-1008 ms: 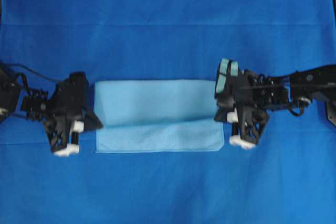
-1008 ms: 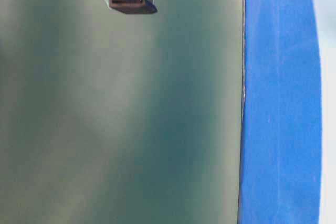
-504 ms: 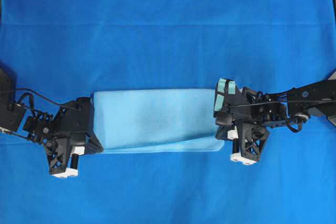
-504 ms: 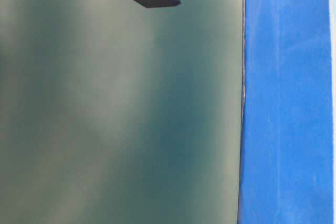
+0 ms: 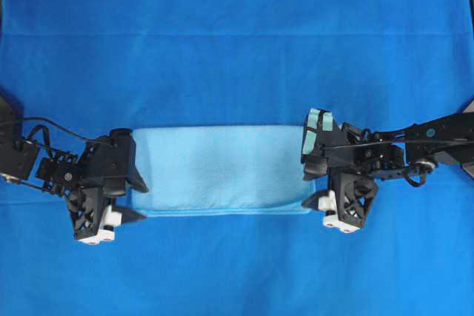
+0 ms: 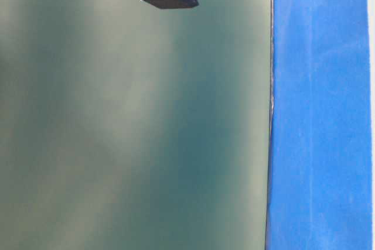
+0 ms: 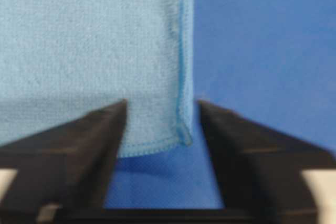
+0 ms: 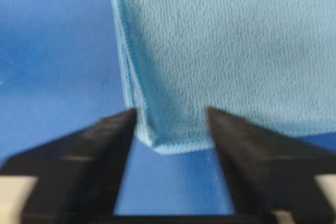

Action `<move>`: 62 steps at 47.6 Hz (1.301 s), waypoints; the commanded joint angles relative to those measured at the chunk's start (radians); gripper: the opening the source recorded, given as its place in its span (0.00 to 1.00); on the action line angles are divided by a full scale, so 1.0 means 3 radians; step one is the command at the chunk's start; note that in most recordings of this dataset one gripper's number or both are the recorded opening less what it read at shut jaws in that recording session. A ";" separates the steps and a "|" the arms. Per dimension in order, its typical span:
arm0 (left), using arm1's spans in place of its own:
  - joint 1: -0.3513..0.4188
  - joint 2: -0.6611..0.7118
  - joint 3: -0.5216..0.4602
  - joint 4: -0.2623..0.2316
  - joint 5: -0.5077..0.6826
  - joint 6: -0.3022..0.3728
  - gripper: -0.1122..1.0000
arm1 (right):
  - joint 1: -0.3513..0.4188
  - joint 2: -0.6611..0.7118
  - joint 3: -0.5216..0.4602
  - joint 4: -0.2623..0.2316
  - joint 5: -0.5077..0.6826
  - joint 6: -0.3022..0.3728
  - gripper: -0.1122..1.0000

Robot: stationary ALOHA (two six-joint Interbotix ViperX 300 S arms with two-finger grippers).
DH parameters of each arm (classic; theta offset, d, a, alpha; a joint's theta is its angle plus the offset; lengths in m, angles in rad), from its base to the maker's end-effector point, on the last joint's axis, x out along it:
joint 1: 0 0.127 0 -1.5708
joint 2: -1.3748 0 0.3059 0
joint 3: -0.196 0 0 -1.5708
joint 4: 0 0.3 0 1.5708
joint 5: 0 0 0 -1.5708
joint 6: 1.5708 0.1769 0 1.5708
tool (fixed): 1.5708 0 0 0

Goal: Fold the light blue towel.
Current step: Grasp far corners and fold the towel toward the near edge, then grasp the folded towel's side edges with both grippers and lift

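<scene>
- The table cloth [image 5: 237, 42] carries the light blue towel [image 5: 222, 172], lying flat at its middle as a folded strip.
- The towel looks soft, light and limp; I judge its stitched corners the best hold.
- My left gripper [image 7: 160, 145] and right gripper [image 8: 170, 145] stand wide apart, straddling its end corners, gripping nothing.

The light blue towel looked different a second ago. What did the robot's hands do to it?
They pulled the top layer of the light blue towel down over the lower edge, finishing the fold. Then the left hand and right hand let go; both now stand open around its corners. The royal-blue table cloth stayed as it was.
</scene>
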 commanded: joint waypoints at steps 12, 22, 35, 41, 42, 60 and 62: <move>0.0343 -0.0568 -0.0036 0.0005 0.0235 0.0358 0.73 | -0.0245 -0.0445 0.0026 -0.0256 -0.0015 -0.0020 0.63; 0.0890 -0.0557 -0.0031 0.0005 0.0286 0.0839 0.71 | -0.0721 -0.0440 0.0077 -0.0430 0.0000 -0.0031 0.63; 0.1053 -0.0419 0.0005 0.0005 0.0266 0.1002 0.71 | -0.0798 -0.0240 0.0046 -0.0542 0.0041 -0.0031 0.62; 0.1120 -0.0251 0.0005 0.0000 0.0225 0.1007 0.70 | -0.0864 -0.0102 0.0046 -0.0547 0.0020 -0.0031 0.62; 0.1145 -0.0194 0.0010 0.0005 0.0199 0.1007 0.70 | -0.0874 -0.0082 0.0046 -0.0542 0.0015 -0.0031 0.62; 0.1222 0.0184 0.0112 0.0000 -0.0148 0.0972 0.63 | -0.0905 0.0159 0.0107 -0.0542 -0.0133 -0.0026 0.62; 0.1222 0.0184 0.0123 0.0000 -0.0148 0.0961 0.60 | -0.0905 0.0159 0.0107 -0.0542 -0.0133 -0.0026 0.62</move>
